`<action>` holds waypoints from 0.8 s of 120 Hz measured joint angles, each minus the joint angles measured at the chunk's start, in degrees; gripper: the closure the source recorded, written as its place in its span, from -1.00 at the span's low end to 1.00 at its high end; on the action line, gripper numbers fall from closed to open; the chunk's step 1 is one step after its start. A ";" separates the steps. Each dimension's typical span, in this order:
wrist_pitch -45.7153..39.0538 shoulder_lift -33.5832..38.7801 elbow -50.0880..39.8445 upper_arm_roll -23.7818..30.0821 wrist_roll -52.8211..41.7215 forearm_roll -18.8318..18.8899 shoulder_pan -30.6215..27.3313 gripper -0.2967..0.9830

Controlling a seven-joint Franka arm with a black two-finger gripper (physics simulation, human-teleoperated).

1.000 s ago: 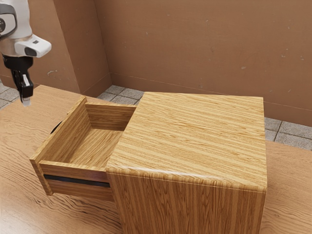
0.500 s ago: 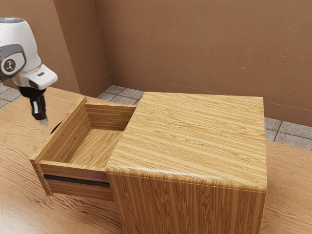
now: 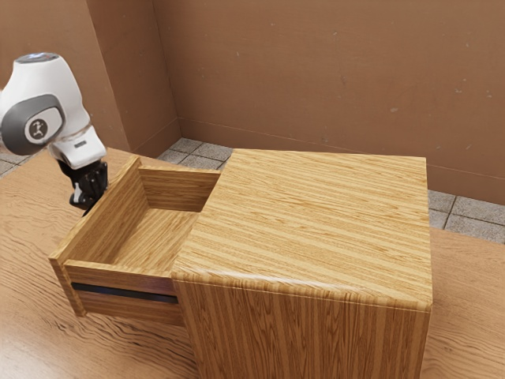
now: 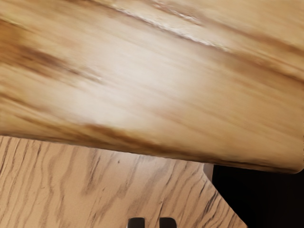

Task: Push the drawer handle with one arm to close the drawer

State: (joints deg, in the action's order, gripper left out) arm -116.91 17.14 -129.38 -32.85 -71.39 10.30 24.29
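Exterior view: drawer (image 3: 113, 219) beside end effector (image 3: 87, 191)

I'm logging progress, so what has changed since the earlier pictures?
My tool has come down and toward the exterior view's right, and now sits close by the outer side of the drawer's front panel. I can't tell if it touches. The drawer remains open and the cabinet unmoved.
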 joint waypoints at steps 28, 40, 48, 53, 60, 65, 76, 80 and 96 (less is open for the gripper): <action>-0.99 0.06 -0.34 -0.02 -4.70 -0.16 1.26 0.64; -1.28 0.07 -0.48 -0.02 -6.21 -0.36 1.92 0.64; -1.45 0.02 -0.52 -0.02 -7.08 -0.47 2.55 0.64; -1.56 -0.03 -0.56 -0.02 -7.57 -0.54 2.78 0.64; -1.79 -0.10 -0.70 -0.02 -8.20 -0.65 3.14 0.64; -1.96 -0.28 -0.75 -0.02 -8.59 -0.74 3.58 0.64; -2.23 -0.53 -0.80 -0.02 -9.37 -1.27 4.09 0.64; -2.30 -0.62 -0.80 -0.02 -9.63 -1.41 4.17 0.64; -2.50 -0.71 -0.86 -0.02 -10.49 -1.92 4.96 0.64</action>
State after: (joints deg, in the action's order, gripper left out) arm -119.41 16.43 -130.24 -32.87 -81.88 8.38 29.25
